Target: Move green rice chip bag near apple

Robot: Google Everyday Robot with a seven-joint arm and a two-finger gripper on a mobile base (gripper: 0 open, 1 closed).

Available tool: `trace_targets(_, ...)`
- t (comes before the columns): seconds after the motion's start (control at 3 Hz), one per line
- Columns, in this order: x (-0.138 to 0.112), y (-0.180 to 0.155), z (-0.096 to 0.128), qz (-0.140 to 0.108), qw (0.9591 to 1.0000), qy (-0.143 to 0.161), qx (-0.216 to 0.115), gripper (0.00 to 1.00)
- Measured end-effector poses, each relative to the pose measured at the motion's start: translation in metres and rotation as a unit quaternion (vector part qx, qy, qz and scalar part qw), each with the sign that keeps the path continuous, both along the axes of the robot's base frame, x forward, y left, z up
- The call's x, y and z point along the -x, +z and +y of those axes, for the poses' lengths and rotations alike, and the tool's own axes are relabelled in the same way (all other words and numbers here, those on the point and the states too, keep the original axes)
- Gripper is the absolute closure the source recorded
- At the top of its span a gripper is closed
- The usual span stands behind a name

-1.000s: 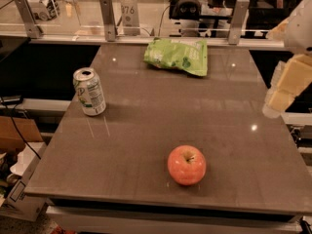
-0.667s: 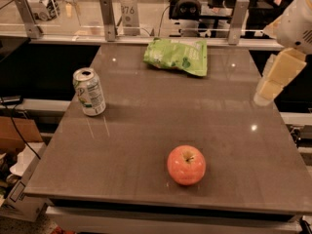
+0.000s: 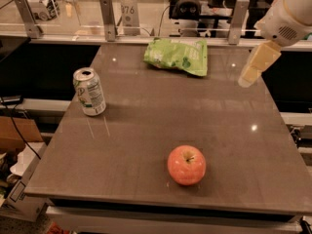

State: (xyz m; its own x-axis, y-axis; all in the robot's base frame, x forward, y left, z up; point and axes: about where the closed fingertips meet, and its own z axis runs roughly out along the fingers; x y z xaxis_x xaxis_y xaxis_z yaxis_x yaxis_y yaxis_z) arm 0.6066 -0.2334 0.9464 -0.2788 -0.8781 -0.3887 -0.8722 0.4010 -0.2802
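The green rice chip bag (image 3: 178,55) lies crinkled at the back middle of the grey table (image 3: 146,116). The apple (image 3: 186,165), red-orange with a small stem, sits near the front edge, right of centre and far from the bag. My gripper (image 3: 248,77) hangs from the white arm (image 3: 287,18) at the upper right. It is above the table's right side, to the right of the bag and apart from it. It holds nothing that I can see.
A green-and-white soda can (image 3: 89,92) stands upright on the left side of the table. A rail with metal posts (image 3: 108,17) and a glass panel runs behind the back edge. Cables and boxes (image 3: 14,145) lie on the floor at the left.
My gripper has moved left and farther back over the table, closer to the bag. The bag, the apple and the can have not moved.
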Motion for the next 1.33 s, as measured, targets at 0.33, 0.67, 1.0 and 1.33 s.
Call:
trace_targets(0.33, -0.043, -0.016, -0.004, -0.006, 0.9996, -0.016, -0.024, 0.00)
trace_targets(0.67, -0.081, -0.035, -0.007, -0.009, 0.9983, -0.033, -0.048, 0.00)
trace_targets(1.0, -0.114, -0.057, 0.001, -0.007, 0.9969, -0.041, -0.066, 0.00)
trace_targets(1.33, -0.135, -0.065, 0.008, -0.032, 0.9949, -0.051, -0.081, 0.00)
